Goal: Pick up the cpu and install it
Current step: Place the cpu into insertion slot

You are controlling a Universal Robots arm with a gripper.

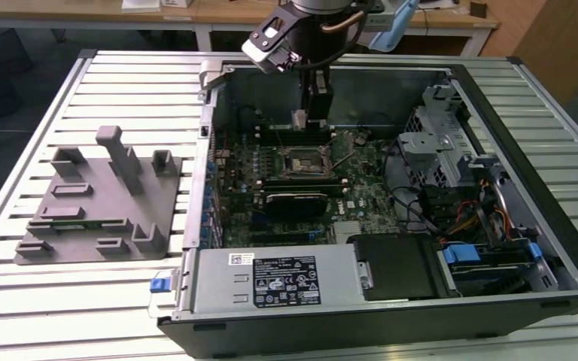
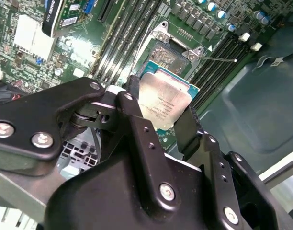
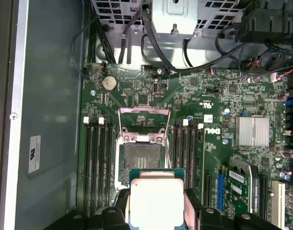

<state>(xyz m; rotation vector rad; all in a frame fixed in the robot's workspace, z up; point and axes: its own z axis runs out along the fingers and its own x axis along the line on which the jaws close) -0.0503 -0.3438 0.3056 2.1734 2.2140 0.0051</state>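
While the arm hangs over the open black computer case [image 1: 570,248] in the exterior view, its black gripper [image 1: 303,118] is down inside, pinched onto the cpu [image 1: 299,118], a small flat square chip with a pale silver metal top. It sits in the air above the silver square socket frame [image 1: 307,162] on the green motherboard [image 1: 369,188], not touching it. The big grey plastic tray with upright posts [image 1: 98,203] is out on the slatted metal table [image 1: 28,301], toward the exterior view's left, well apart from the case. The grey power supply box [image 1: 259,278] has a black-and-white label [image 1: 287,289] plus a small white sticker; the print is too small for me to make out.

Second wrist view: the two black fingers [image 2: 132,115] clamp the cpu [image 2: 163,103] by opposite edges. There's faint writing on its lid, angled and not legible. The socket [image 2: 168,55] shows beyond it.

First wrist view: the cpu [image 3: 156,201] hangs just beside the socket [image 3: 139,160], whose metal load plate [image 3: 144,120] is flipped open, black memory slots [image 3: 98,158] on either side. A round silver coin battery [image 3: 109,83], a finned silver heatsink [image 3: 252,131] and a white printed sticker [image 3: 34,153] on the case wall also show.
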